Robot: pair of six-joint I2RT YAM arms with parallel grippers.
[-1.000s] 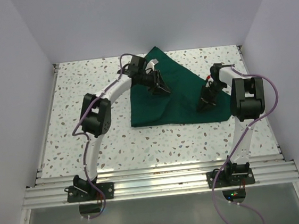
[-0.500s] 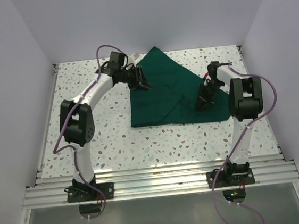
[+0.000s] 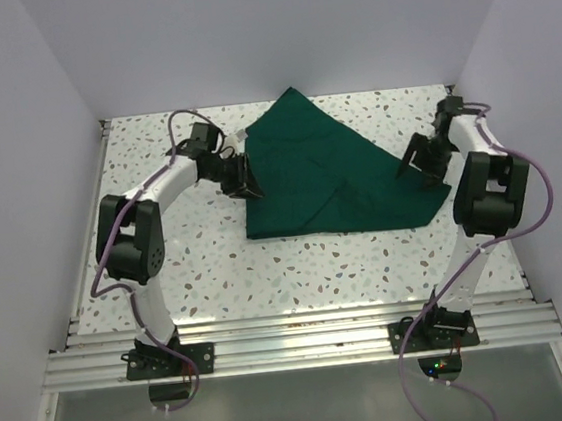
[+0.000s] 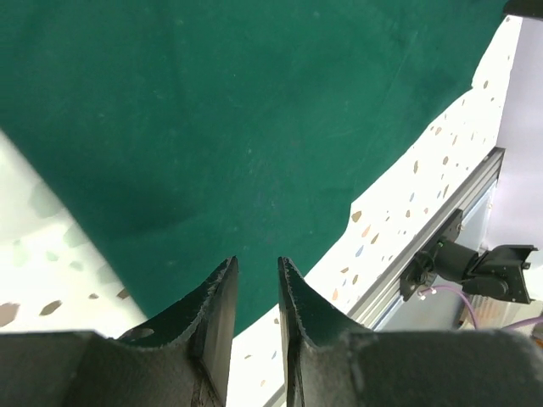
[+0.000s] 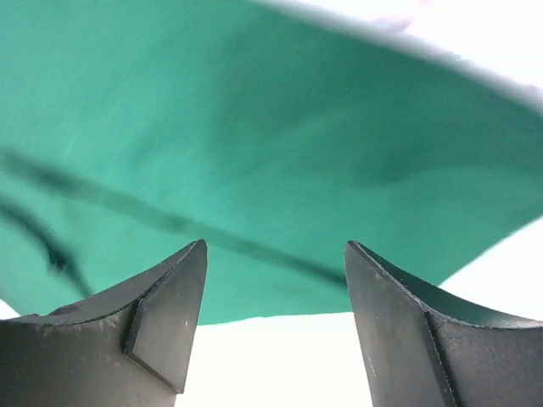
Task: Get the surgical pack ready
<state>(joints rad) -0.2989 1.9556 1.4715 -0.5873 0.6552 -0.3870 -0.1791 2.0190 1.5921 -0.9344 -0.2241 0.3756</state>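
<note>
Speckled surface [image 3: 166, 263] under surgical pack [image 3: 328, 180], white walls [image 3: 272, 30] beyond it. My left fingers [image 4: 216, 314] were barely apart, right fingers [image 5: 170, 314] wide; only overhead showed its whole outline.

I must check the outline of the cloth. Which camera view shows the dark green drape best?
The top external view: the whole drape lies in it, with its outline and folds. The left wrist view shows only one flat patch with an edge; the right wrist view shows a blurred close patch with creases.
</note>
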